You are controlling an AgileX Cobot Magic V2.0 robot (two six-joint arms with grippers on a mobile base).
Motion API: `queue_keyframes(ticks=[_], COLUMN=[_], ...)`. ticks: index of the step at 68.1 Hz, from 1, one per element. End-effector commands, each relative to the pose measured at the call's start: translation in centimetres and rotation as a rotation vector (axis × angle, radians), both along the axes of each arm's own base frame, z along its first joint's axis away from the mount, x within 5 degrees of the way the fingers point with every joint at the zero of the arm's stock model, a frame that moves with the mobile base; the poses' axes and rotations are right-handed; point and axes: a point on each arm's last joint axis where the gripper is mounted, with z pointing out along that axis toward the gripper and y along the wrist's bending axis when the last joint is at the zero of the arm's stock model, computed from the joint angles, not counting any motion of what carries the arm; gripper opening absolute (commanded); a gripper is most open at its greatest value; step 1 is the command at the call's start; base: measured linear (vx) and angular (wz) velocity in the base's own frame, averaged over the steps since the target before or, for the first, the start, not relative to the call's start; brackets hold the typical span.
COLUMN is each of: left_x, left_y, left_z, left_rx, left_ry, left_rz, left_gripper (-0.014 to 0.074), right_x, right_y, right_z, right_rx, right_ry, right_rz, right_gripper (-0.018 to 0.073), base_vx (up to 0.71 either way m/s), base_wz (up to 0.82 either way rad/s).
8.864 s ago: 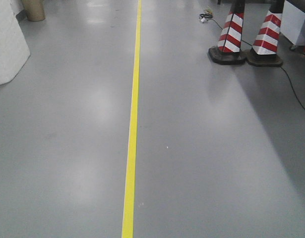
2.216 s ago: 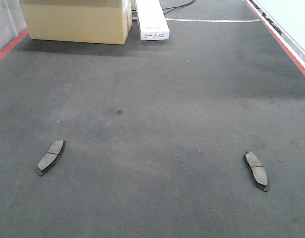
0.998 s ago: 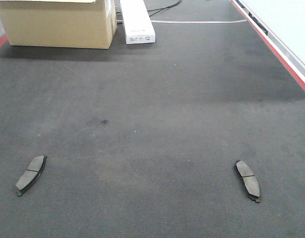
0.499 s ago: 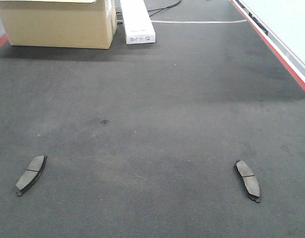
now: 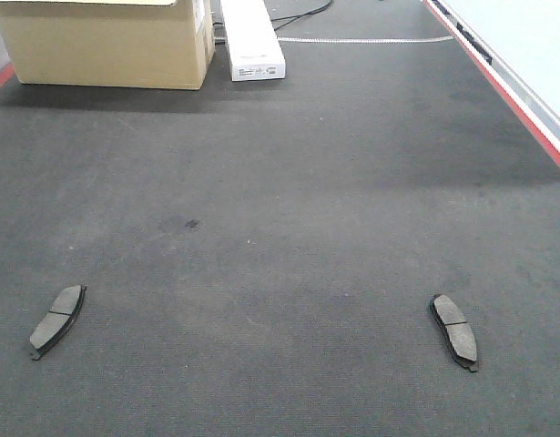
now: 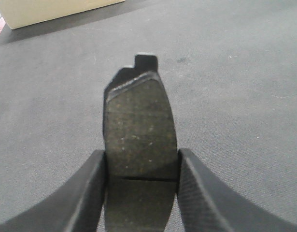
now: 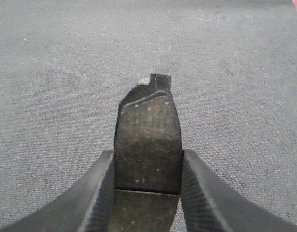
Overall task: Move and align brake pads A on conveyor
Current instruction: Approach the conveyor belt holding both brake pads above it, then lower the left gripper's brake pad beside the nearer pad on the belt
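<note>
Two brake pads A lie flat on the dark conveyor (image 5: 289,182) in the front view, one at the near left (image 5: 56,320) and one at the near right (image 5: 454,331), each angled slightly inward. Neither gripper shows in that view. In the left wrist view my left gripper (image 6: 141,159) is shut on another brake pad (image 6: 138,116), gripped across its width near the centre groove and held above the belt (image 6: 235,72). In the right wrist view my right gripper (image 7: 148,162) is likewise shut on a brake pad (image 7: 148,125) over the belt (image 7: 235,96).
A cardboard box (image 5: 106,41) and a long white box (image 5: 252,41) stand at the far end of the belt, with a cable (image 5: 302,14) behind them. A red edge stripe (image 5: 507,86) runs along the right side, next to a pale wall.
The front view went from a grey floor with a yellow line to the belt, then drew closer and shifted. Over the last second nothing has moved.
</note>
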Motion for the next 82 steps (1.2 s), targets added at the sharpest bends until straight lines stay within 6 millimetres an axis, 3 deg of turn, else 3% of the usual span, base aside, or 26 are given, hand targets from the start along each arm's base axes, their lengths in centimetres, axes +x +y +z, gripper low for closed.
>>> queue_keyframes(ticks=[1,16,26,40,53,66,82], left_x=[0.2,0.6,2.8,8.7,14.9,20.9,26.3], left_y=[-0.2,-0.5,-1.4,-3.6,-6.2,-8.4,-10.2], left_z=[1.7,2.3,3.6,5.5,5.6,3.5,-0.1], left_rx=[-0.018,-0.052,-0.119,-0.166,-0.206,-0.148,-0.103], left_ry=[-0.111,-0.163,-0.096,0.081,0.287,0.479,0.69], left_rz=[-0.021,-0.033,-0.01,0.034,0.07,0.116,0.176], left_gripper=[-0.0006,-0.0006,-0.0006,-0.0006,-0.0006,-0.0006,-0.0006], right_x=[0.4,0.4,0.4,0.4,0.4,0.4,0.4], right_y=[-0.1,-0.1,-0.1,-0.1,-0.1,-0.1,-0.1], right_z=[1.5,1.5,1.5,1.5,1.5,1.5,1.5], right_rx=[-0.003,-0.003,-0.003,-0.003,-0.003,-0.003,-0.003], right_ry=[-0.1,-0.1,-0.1,-0.1,-0.1,-0.1,-0.1], right_rz=[-0.011,-0.011,-0.011,-0.011,-0.011,-0.011,-0.011], right_gripper=[-0.0012,-0.0012,-0.0012,-0.0012,-0.0012,-0.0012,-0.0012], base_vx=[0.0,0.0,0.0,0.0,0.0,0.0,0.0], base_wz=[0.0,0.0,0.0,0.0,0.0,0.0,0.0])
